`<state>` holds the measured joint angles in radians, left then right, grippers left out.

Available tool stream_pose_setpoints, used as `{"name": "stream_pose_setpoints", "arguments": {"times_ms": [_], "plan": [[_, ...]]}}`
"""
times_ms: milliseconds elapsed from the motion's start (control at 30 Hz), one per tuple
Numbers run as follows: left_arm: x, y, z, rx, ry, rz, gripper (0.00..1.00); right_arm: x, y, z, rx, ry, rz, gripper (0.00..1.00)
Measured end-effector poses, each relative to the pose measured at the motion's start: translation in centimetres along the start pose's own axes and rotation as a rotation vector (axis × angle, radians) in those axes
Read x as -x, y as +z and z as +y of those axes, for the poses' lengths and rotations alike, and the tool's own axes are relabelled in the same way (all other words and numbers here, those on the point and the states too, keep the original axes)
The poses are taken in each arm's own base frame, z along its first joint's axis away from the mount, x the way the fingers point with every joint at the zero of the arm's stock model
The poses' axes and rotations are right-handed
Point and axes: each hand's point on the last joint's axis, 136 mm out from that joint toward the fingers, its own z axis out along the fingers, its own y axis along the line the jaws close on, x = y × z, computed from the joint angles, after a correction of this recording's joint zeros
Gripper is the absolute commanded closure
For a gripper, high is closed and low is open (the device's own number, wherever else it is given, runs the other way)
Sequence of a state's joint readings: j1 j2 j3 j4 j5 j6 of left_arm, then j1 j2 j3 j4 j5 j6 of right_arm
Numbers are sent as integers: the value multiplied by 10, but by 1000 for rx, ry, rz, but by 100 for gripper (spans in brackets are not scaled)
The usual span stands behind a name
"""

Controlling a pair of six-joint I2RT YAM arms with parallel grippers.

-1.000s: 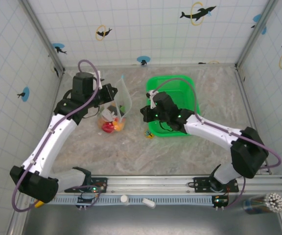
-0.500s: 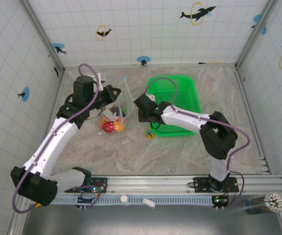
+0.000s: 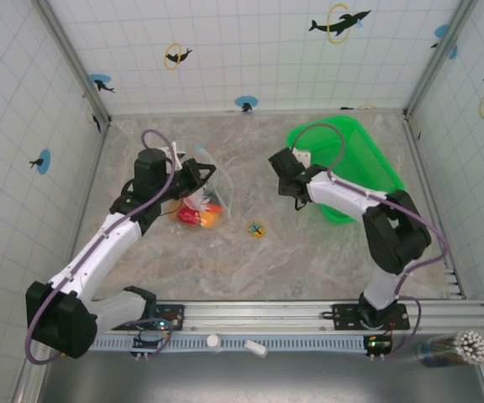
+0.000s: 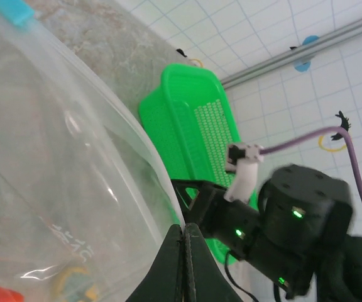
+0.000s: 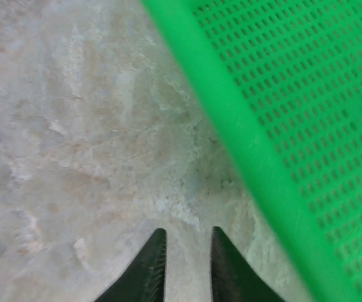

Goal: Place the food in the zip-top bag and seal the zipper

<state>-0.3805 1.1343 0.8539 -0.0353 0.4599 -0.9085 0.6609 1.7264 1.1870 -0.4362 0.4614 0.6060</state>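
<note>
Though near basket rim (image 5: 231, 126), gripper (image 5: 186, 231) free.

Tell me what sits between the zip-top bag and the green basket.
In the top view, the right gripper is there, over bare table; a small trinket lies slightly nearer.

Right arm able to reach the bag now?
Probably yes: the right gripper is empty, jaws slightly apart, and bare table lies between it and the bag. The basket sits on its far side. The left gripper pinches the bag's edge.
</note>
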Motion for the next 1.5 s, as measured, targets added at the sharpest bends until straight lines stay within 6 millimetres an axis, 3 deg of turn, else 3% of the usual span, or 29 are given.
{"name": "stream_pose_setpoints", "arguments": {"times_ms": [67, 200, 433, 633, 833, 967, 1067, 1233, 1333, 1400, 1433, 1500], "plan": [[-2, 4, 5, -19, -50, -13, 100, 6, -19, 7, 80, -11, -35, 64], [0, 9, -3, -72, -84, -51, 100, 14, -66, 38, 358, -44, -139, 33], [0, 18, -37, -181, -94, -100, 100, -38, -148, 101, 820, -193, -230, 10], [12, 15, -44, -206, -113, -173, 100, -71, -187, 132, 1040, -269, -316, 9], [19, 8, -44, -205, -121, -226, 100, -59, -195, 142, 1062, -252, -403, 9], [22, 5, -44, -203, -128, -250, 100, -54, -182, 149, 996, -231, -424, 21], [24, 1, -45, -203, -126, -270, 100, -30, -173, 159, 937, -189, -445, 37], [33, -14, -48, -186, -92, -342, 100, 14, -188, 179, 946, -161, -505, 78], [43, -33, -51, -161, -48, -423, 100, 42, -202, 193, 975, -179, -531, 95], [50, -47, -55, -151, -19, -475, 92, 61, -210, 202, 1003, -194, -539, 100], [53, -54, -57, -147, -5, -500, 83, 74, -215, 207, 1020, -205, -547, 100], [58, -65, -64, -149, 27, -535, 50, 93, -221, 216, 1052, -225, -548, 100]]}}
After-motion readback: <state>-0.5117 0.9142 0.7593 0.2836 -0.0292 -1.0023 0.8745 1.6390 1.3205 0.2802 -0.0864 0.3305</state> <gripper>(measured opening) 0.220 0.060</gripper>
